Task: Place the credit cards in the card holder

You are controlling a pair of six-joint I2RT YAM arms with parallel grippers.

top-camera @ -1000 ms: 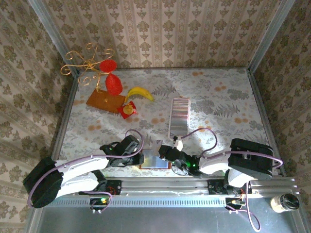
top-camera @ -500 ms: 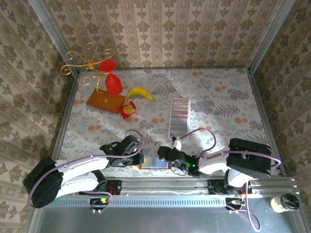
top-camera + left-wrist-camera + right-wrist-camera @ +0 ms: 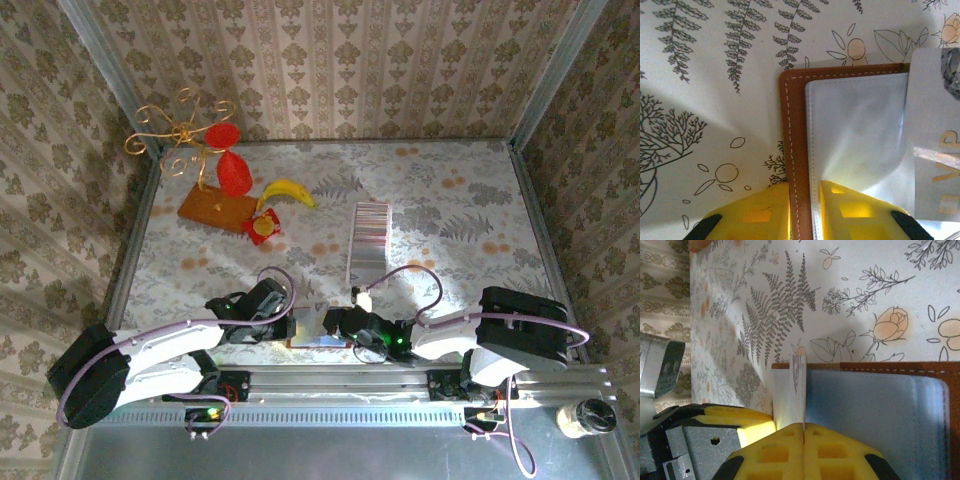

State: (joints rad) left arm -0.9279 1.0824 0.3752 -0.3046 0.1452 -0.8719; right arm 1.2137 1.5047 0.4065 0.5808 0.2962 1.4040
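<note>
Brown stitched leather card holder (image 3: 794,125), opened flat with a glossy clear-plastic sleeve, lay at the bottom centre of the top view. The left gripper (image 3: 805,195) pinched its edge between yellow ribbed pads. The right gripper (image 3: 804,432) was clamped on one thin silver card (image 3: 798,377) with gold letters, seemingly "VP". The striped strip of credit cards (image 3: 367,240) lay above, mid-frame.

The brown leather card holder (image 3: 318,338) lies at the table's (image 3: 460,270) near edge between left gripper (image 3: 288,327) and right gripper (image 3: 332,322); the strip of silver-grey credit cards (image 3: 367,240) lies behind it, the orange-brown flat board (image 3: 215,208) back left
</note>
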